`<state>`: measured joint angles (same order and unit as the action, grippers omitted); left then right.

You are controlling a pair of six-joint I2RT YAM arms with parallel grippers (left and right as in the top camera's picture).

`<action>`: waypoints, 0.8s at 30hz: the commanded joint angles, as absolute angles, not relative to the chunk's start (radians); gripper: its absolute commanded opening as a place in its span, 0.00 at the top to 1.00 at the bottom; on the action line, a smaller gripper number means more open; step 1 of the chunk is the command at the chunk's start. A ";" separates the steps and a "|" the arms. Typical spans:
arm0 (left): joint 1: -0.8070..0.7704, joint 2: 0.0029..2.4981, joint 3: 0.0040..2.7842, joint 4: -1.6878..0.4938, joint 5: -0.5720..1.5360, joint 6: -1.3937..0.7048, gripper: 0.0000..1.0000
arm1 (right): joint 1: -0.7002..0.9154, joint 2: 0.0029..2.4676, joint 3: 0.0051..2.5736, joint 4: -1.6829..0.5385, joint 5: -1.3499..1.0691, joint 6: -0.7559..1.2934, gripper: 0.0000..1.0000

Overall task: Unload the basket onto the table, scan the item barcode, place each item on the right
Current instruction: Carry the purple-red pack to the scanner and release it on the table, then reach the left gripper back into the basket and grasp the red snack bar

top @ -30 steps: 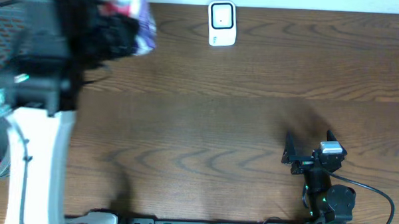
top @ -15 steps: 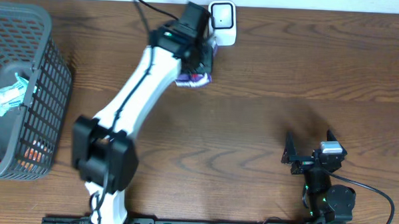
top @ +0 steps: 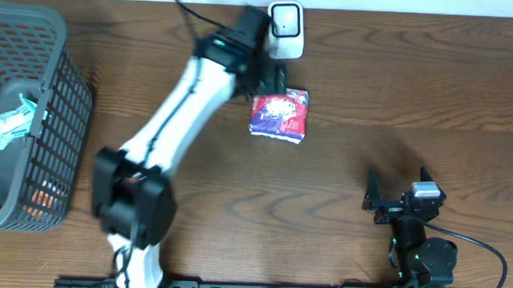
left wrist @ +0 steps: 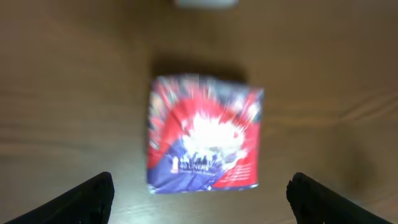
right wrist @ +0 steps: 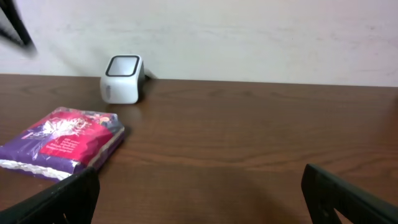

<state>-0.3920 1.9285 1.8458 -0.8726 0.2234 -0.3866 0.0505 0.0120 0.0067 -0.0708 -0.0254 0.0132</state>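
Dropped from left pincer (left wrist: pixel 200 198), now wide like right pincer (right wrist: pixel 200 200): liner packet (top: pixel 280 115). Could miss scanner (top: pixel 285 30) if barcode lies face-down.

Even indoor light; left wrist view motion-blurred, packet (left wrist: pixel 204 138) smeared; soft shadows.

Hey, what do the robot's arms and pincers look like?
The left arm has white links and black joints. The right arm is black, with a silver block, green lights and a black cable looping off. The left pincer and right pincer have black fingers.
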 commanded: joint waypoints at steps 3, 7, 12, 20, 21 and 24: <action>-0.151 1.620 1.924 -0.862 0.148 -0.253 0.10 | 0.046 0.007 0.006 -0.075 -0.020 0.002 0.01; 0.095 1.515 1.924 -0.867 -0.065 -0.244 0.05 | 0.046 0.007 0.006 -0.075 -0.020 0.002 0.01; 0.418 1.494 1.922 -0.937 -0.102 -0.244 0.00 | 0.046 0.007 0.006 -0.075 -0.020 0.003 0.01; 0.647 1.537 1.772 -1.141 -0.082 -0.356 0.31 | 0.046 0.007 0.006 -0.075 -0.020 0.002 0.01; 0.648 1.543 1.746 -1.164 -0.083 -0.356 0.43 | 0.046 0.007 0.006 -0.075 -0.020 0.003 0.01; 0.642 1.562 1.629 -1.176 -0.083 -0.356 0.33 | 0.046 0.007 0.006 -0.075 -0.020 0.003 0.01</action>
<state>0.6468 1.5463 1.7184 -1.1690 -0.0814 -0.3382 0.0505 0.0120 0.0067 -0.0708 -0.0257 0.0135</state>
